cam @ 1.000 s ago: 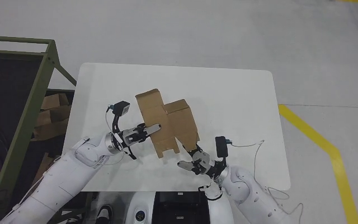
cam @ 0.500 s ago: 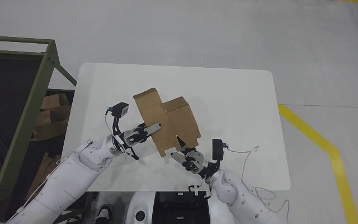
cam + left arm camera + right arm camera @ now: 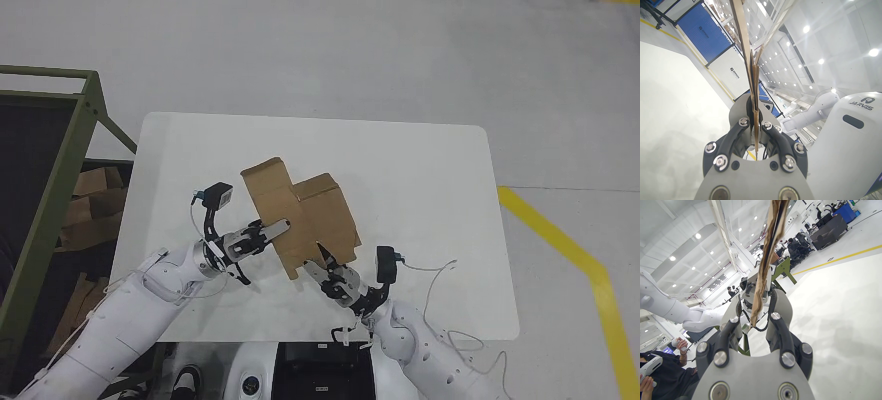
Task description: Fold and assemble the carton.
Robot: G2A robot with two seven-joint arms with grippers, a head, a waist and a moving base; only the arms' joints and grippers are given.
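Carton (image 3: 300, 215), flat-folded, over near-centre of worktop (image 3: 430, 170). Left gripper (image 3: 275, 232) fingers clamped on its left edge. Right gripper (image 3: 322, 262) fingers partly open, straddling the carton's near edge, gaps either side.

table (image 3: 420, 170): white top, rounded corners, stands on the floor.
floor (image 3: 300, 60): pale grey, with a yellow line (image 3: 560, 240) right of the table.
carton (image 3: 298, 215): brown, flattened, over the table's near middle; whether it touches the top cannot be told.
rack (image 3: 50, 71): green frame on the floor, just beside the table's left edge, cardboard pieces (image 3: 92, 205) inside.
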